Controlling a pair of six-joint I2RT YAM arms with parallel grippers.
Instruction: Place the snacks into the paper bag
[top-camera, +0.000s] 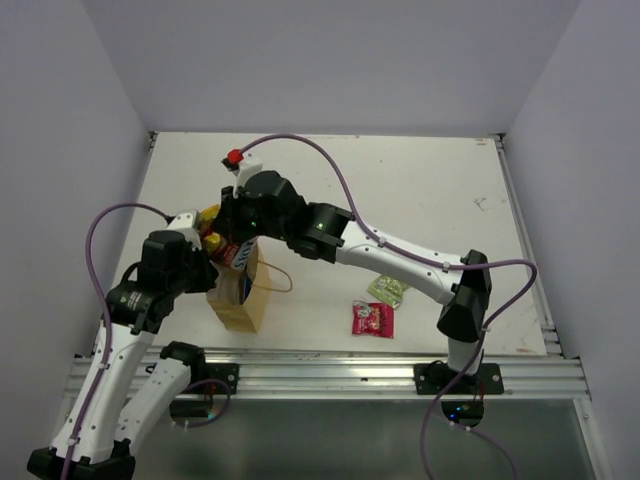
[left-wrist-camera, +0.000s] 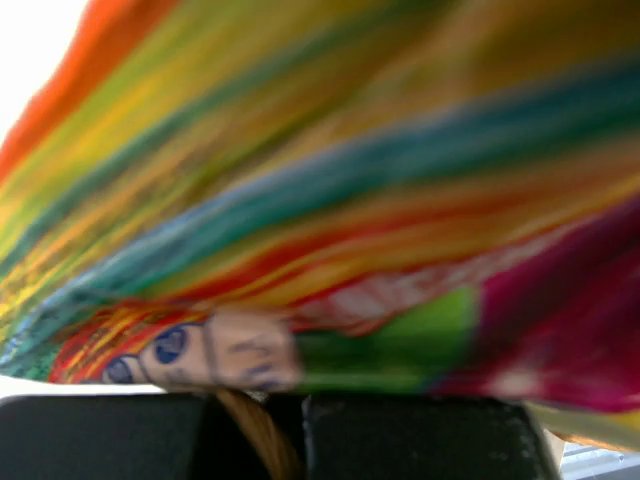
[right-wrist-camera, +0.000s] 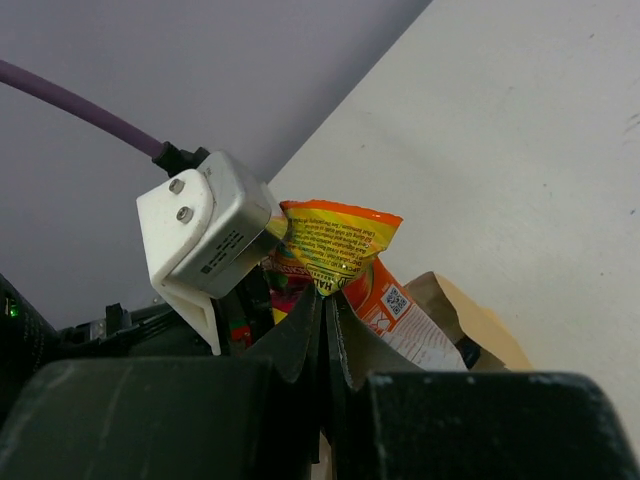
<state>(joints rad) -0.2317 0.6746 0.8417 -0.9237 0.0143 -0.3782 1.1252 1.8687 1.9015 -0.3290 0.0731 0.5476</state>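
The tan paper bag (top-camera: 240, 308) stands upright near the table's front left. Something dark blue (top-camera: 244, 286) shows in its mouth; I cannot tell whether it is the crisp bag. My right gripper (top-camera: 232, 232) is shut on the top corner of the red-orange candy bag (top-camera: 213, 240) and holds it tilted over the bag's mouth; the right wrist view shows the fingers (right-wrist-camera: 345, 325) pinching it (right-wrist-camera: 335, 240) above the paper bag (right-wrist-camera: 480, 325). My left gripper (top-camera: 208, 272) is at the bag's left rim, jaws together on a tan strip of it (left-wrist-camera: 262, 440). The candy bag (left-wrist-camera: 350, 200) fills that view. The pink packet (top-camera: 372, 319) and the pale green packet (top-camera: 387, 291) lie on the table to the right.
The white table (top-camera: 420, 200) is walled at the left, back and right. A metal rail (top-camera: 330, 375) runs along the near edge. The paper bag's string handle (top-camera: 278, 278) loops out to the right. Purple cables arch over both arms.
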